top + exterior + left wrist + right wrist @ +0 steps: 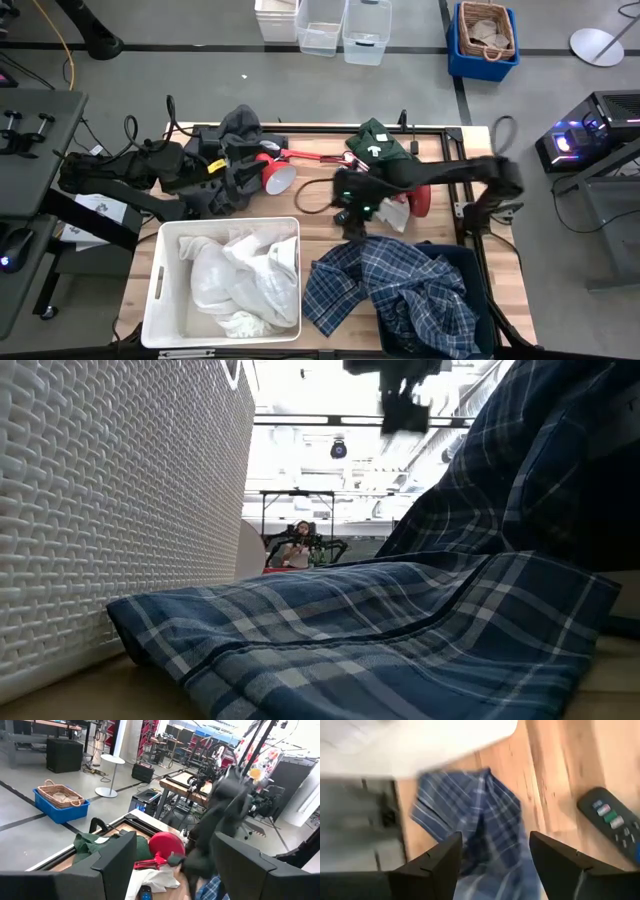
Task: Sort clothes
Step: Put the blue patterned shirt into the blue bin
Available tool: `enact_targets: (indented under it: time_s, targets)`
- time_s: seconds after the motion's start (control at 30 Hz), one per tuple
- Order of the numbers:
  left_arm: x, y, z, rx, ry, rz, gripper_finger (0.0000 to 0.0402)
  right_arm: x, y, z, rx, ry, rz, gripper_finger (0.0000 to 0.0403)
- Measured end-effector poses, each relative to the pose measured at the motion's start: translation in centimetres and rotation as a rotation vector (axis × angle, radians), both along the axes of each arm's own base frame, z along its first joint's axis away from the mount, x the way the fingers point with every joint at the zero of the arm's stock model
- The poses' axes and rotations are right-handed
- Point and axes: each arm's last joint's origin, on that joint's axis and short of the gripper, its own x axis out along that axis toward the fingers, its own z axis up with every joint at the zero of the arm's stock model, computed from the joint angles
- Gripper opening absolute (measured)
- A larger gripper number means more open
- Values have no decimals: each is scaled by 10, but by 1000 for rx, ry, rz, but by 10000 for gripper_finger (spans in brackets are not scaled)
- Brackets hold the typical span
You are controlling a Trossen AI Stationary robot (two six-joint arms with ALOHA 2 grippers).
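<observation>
- Table (510,300): light wood top, seen from above; both arms are placed over its far half.
- White bin (160,300): set below and to the left of the right gripper, at the table's near-left side. White garments (235,280) are heaped inside it. Its woven wall (110,500) fills the left of the low view.
- Navy bin (470,270): set at the near right, just below the right gripper, largely covered.
- Plaid shirt (390,285): blue and white, draped over the navy bin's rim and spilling onto the wood towards the white bin. It is seen directly beneath the right gripper in the right wrist view (480,830), free of the fingers.
- Dark grey garment (235,155): bunched at the left gripper (225,170), lying beneath that arm. In the left wrist view (220,820) the right arm is seen ahead of the fingers.
- Dark green garment (380,145): white label up, lying at the table's far edge, just beyond the right gripper.
- Red lamp (275,170): lying between the two grippers.
- Right gripper (352,215): fingers partly open, nothing between them, hovering just above the plaid shirt's upper edge.
- Left gripper: fingers partly open.
- Remote control (612,822): dark, lying on the wood beside the right gripper.
</observation>
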Motion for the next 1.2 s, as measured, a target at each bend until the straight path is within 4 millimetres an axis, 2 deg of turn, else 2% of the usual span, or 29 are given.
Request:
enact_targets:
  time_s: [0.17, 0.3, 0.67, 0.77, 0.83, 0.9, 0.93, 1.03, 1.1, 1.2]
  targets:
    - [0, 0, -1, -8, 2, 1, 248, 29, -6, -50, -47, 45, 232, 226]
    - [0, 0, -1, -26, -5, 2, 248, 36, -2, -78, -71, 103, 363, 226]
    - [1, 0, -1, -25, -3, 2, 248, 28, 12, -95, -219, 184, 578, 220]
    - [1, 0, -1, -25, -3, 2, 248, 24, 16, -101, -211, 218, 572, 179]
    - [1, 0, -1, -25, -2, 3, 248, 21, 18, -103, -203, 246, 553, 118]
    - [1, 0, -1, -25, -3, 3, 248, 21, 21, -103, -173, 258, 528, 39]
    - [1, 0, -1, -25, -3, 3, 248, 21, 22, -102, -150, 263, 513, 21]
    - [1, 0, -1, -24, -2, 3, 248, 23, 22, -90, -131, 294, 439, 8]
    - [1, 0, -1, -24, -2, 3, 248, 25, 20, -68, -133, 274, 400, 3]
    - [1, 0, -1, -6, 5, 1, 248, 18, 16, -11, -164, 212, 327, 2]
